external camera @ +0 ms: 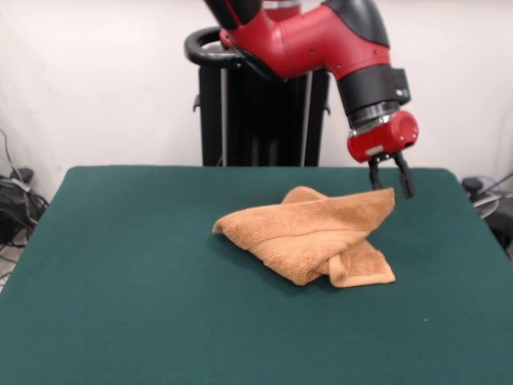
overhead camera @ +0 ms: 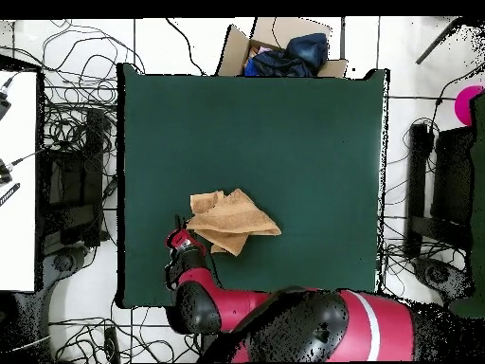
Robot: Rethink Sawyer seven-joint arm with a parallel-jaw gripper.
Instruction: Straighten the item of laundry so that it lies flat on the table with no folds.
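Note:
The orange-tan towel lies crumpled near the middle of the dark green table, folded over itself, with one corner pointing up to the right. My gripper hangs open at that raised corner, one fingertip on each side of it. I cannot tell whether the fingertips touch the cloth. In the overhead view the towel lies left of the middle of the table, toward the robot's side. There the gripper is at the towel's lower left corner. The white label is hidden.
The black pedestal stands behind the table's far edge. A cardboard box with dark cloth sits beyond the table's other side. Cables lie on the floor beside the table.

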